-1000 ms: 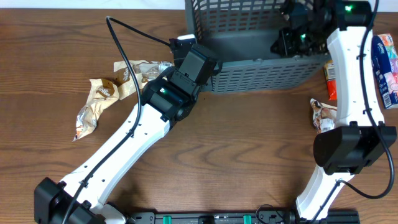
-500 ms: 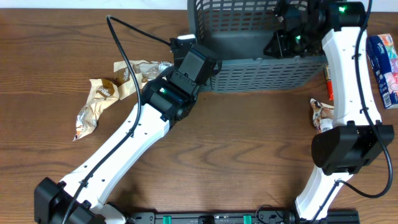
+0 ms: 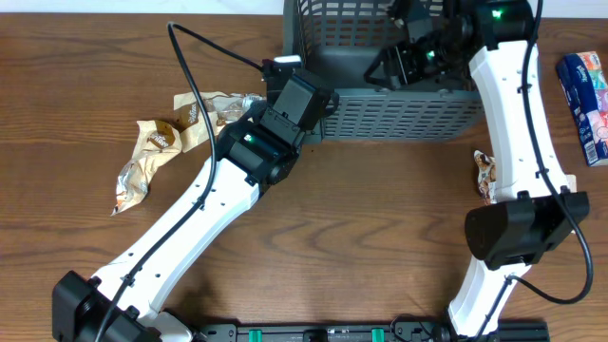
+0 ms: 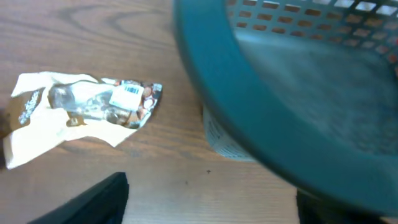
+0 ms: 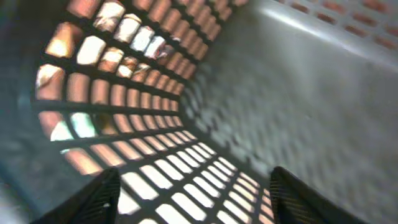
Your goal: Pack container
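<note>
The container (image 3: 399, 114), a dark grey-blue lattice basket, stands at the table's far edge. My left gripper (image 3: 290, 85) sits outside its front left corner. In the left wrist view the gripper (image 4: 208, 208) is open over bare wood, with the container's thick rim (image 4: 249, 112) curving past on the right. My right gripper (image 3: 389, 62) reaches down inside the container. In its wrist view the gripper (image 5: 196, 199) is open with nothing between its fingers, facing the slotted wall (image 5: 124, 93) and the solid base (image 5: 323, 93).
Crumpled beige snack packets (image 3: 157, 138) lie on the wood left of the left arm; the nearest one (image 4: 81, 109) shows in the left wrist view. Another packet (image 3: 486, 176) peeks out beside the right arm. A blue packet (image 3: 587, 90) lies at the far right.
Both grippers have opened from shut. The right arm has swung left inside the container, and the container's right end has shifted a little left.
</note>
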### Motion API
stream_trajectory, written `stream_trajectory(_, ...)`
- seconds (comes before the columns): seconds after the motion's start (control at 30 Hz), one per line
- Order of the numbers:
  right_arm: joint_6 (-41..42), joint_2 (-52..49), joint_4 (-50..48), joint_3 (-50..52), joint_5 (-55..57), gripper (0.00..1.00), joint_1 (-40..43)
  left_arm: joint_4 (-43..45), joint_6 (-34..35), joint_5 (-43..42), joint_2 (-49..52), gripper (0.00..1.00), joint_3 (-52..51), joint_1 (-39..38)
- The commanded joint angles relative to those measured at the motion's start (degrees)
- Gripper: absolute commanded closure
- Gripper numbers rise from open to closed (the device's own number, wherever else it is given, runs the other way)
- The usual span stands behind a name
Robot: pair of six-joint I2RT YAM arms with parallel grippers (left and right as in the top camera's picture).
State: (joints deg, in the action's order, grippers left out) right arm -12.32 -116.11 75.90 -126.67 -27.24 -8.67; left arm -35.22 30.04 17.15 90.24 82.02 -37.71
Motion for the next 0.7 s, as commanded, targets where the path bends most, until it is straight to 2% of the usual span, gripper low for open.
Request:
stream_trajectory(0.0, 0.1, -0.4, 0.1, -1.6, -2.1, 0.30, -1.9, -0.6, -0.1, 3.6, -1.2, 0.21, 1.1, 0.2)
stream_trajectory(0.1, 0.1, -0.4, -0.2, -1.6, -1.5, 0.24, -2.4, -1.0, -0.9, 5.0, -2.5, 0.17, 1.1, 0.2)
stream_trajectory(0.2, 0.1, -0.4, -0.4, -1.6, -1.5, 0.24, -2.4, -1.2, -2.2, 5.1, -3.9, 0.17, 1.1, 0.2)
stream_trajectory(0.27, 0.4, -0.4, -0.3, -1.6, -1.5, 0.32, -2.4, -1.4, -2.2, 5.5, -4.7, 0.16, 1.1, 0.2)
stream_trajectory(0.3, 0.5, -0.4, -0.3, -1.6, -1.5, 0.39, -2.4, -1.5, -2.2, 6.1, -5.1, 0.16, 1.1, 0.2)
stream_trajectory(0.37, 0.5, -0.4, -0.1, -1.6, -1.5, 0.44, -2.5, -1.7, -2.4, 6.5, -5.8, 0.16, 1.1, 0.2)
stream_trajectory(0.67, 1.2, -0.4, 0.5, -4.3, -4.3, 0.23, -2.5, -2.0, -5.0, 6.6, -7.5, 0.16, 1.1, 0.2)
